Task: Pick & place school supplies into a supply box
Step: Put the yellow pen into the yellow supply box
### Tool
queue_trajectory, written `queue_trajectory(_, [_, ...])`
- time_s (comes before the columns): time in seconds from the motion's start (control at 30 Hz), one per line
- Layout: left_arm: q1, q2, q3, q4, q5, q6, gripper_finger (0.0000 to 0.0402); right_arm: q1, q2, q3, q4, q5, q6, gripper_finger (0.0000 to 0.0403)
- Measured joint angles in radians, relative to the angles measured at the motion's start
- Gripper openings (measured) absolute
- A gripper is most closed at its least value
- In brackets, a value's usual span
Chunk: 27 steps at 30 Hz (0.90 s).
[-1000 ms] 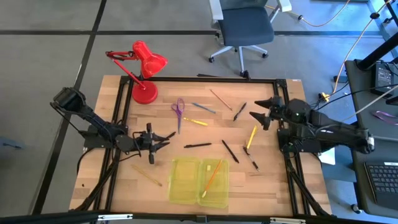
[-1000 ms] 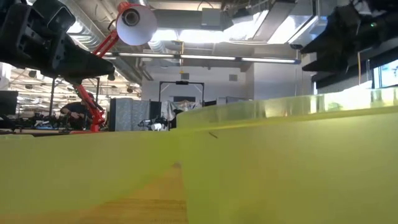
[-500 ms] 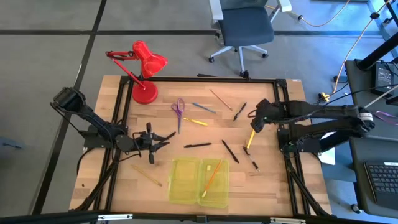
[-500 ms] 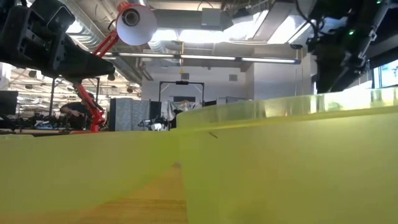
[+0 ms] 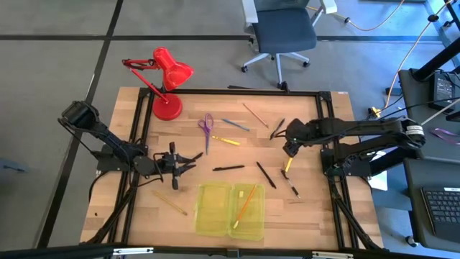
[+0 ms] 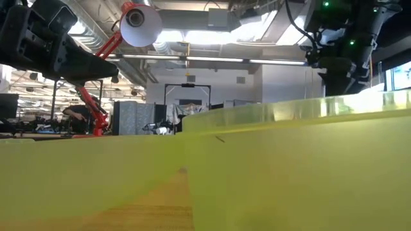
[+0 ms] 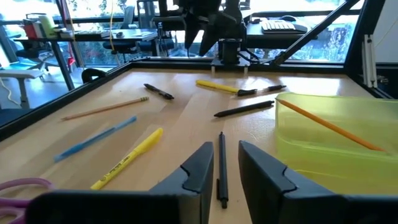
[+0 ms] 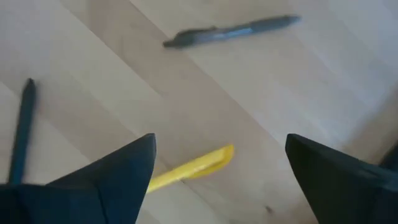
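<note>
Right claw [image 5: 289, 149] spread wide, nothing in it, poised over the upper end of the yellow pen [image 5: 290, 160] near the desk's right edge; right wrist view shows that yellow pen [image 8: 189, 167] between the two dark fingers [image 8: 109, 177], with a dark pen [image 8: 231, 31] further off on the wood. Left claw [image 5: 188, 162] hangs well above the desk near the left edge, fingers narrow with a small gap, holding nothing; a black pen [image 7: 221, 168] lies on the desk in line with that gap, not gripped. Supply box [image 5: 230, 209] is open flat at the front edge, roughly centred, with one orange pencil [image 5: 246, 201] lying diagonally in its right half; left half looks bare. Loose on the desk [image 5: 316, 208]: purple scissors [image 5: 207, 128], blue pen [image 5: 236, 124], another yellow pen [image 5: 226, 140] and a tan pencil [image 5: 254, 114] toward the back edge, black pens [image 5: 266, 175] mid-desk, another tan pencil [image 5: 169, 203] front-left. Red lamp [image 5: 167, 79] stands at the back-left corner. Low view is mostly blocked by the yellow-green box wall [image 6: 289, 173].
</note>
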Motion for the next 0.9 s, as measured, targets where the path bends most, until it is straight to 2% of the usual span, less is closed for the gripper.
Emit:
queue_trajectory(0.23, [0.0, 0.0, 0.0, 0.0, 0.003, 0.0, 0.0068, 0.0, 0.028, 0.0, 0.072, -0.001, -0.008, 0.036])
queue_trajectory(0.47, [0.0, 0.0, 0.0, 0.0, 0.003, -0.067, 0.0071, 0.0, 0.052, 0.0, 0.088, -0.001, -0.119, 0.036])
queue_trajectory(0.9, [0.0, 0.0, 0.0, -0.001, 0.003, -0.062, 0.0069, 0.0, 0.074, -0.002, 0.077, -0.009, -0.084, 0.036])
